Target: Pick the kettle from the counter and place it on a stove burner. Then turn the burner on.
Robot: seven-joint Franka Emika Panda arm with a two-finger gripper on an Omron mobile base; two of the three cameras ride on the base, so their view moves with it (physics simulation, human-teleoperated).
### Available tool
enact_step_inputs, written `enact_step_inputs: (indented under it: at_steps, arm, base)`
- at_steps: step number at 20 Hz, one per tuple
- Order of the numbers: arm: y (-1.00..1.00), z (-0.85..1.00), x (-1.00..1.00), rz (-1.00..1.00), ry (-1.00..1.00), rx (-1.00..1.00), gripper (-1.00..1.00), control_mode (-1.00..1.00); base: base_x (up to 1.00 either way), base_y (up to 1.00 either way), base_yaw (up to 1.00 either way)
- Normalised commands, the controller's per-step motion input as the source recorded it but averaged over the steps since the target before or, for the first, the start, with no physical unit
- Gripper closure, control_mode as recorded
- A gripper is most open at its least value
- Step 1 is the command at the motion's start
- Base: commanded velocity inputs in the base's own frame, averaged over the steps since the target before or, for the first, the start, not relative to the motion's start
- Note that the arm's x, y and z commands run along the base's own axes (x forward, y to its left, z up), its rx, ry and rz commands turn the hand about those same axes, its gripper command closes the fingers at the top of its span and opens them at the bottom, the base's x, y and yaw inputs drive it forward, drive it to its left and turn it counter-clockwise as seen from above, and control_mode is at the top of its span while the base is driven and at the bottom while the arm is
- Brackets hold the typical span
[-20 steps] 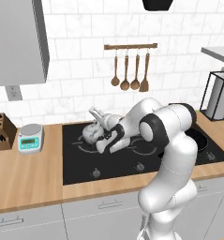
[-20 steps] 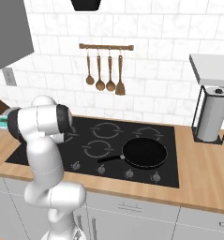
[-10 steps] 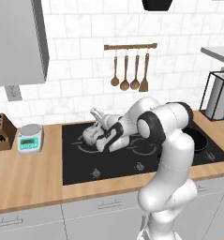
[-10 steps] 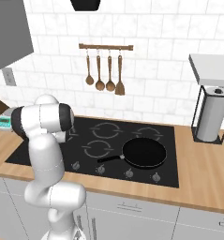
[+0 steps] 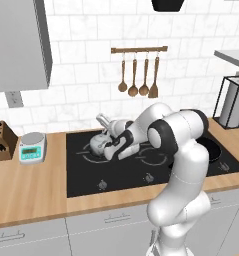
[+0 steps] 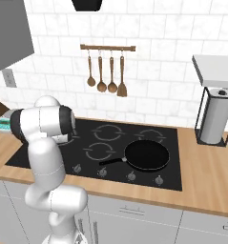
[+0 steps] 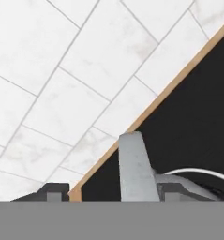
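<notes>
One kettle, sitting on the black cooktop's rear-left ring, the stove burner, well in from the tabletop. The pincer sits right at the kettle's right side, over its handle; whether it grips or has let go, I cannot tell. Next target, I'd judge: still the kettle.

Tan wood-grain surface, black cooktop set into it, kettle on cooktop's rear-left ring, black pan on cooktop's right, scale left of cooktop
</notes>
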Motion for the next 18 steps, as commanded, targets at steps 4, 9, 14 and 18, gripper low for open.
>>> enact_step_inputs:
  at_steps: [4, 9, 14, 18]
  arm:
    - [0.00, -0.01, -0.03, 0.00, 0.03, -0.06, -1.00, -1.00]
    - [0.00, 0.03, -0.06, 0.00, 0.13, -0.15, -1.00, -1.00]
    - [0.00, 0.86, 0.00, -0.03, 0.09, -0.01, -1.00, -1.00]
    - [0.00, 1.00, -0.20, 0.00, 0.20, 0.00, -1.00, -1.00]
  base:
    - [0.00, 0.00, 0.00]
    - [0.00, 0.00, 0.00]
    - [0.00, 0.00, 0.00]
    - [0.00, 0.00, 0.00]
